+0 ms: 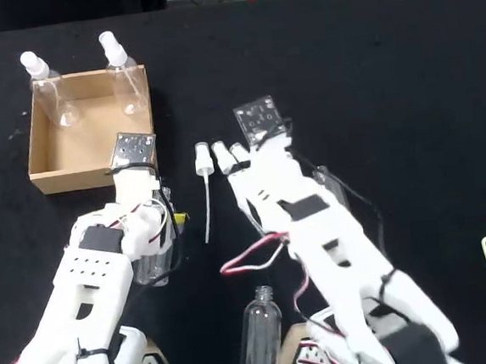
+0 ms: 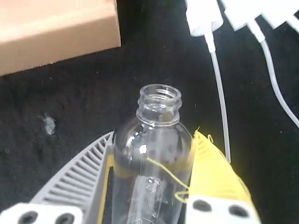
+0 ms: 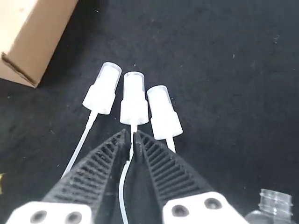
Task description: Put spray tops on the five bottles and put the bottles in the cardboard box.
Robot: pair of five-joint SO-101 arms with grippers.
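The left tool [image 2: 154, 144] is clamped around an uncapped bottle [image 2: 158, 116], whose open neck sticks out past the fingertips. Ahead of it, on the side away from the other arm, sits the cardboard box [image 1: 55, 177], with two capped bottles [image 1: 127, 73] standing at its far wall. The right tool [image 3: 132, 136] is shut and empty above the thin tube of the middle spray top [image 3: 134, 100]. Two more spray tops [image 3: 103, 91] lie just beside it, one on either side, on the worktop [image 1: 386, 67].
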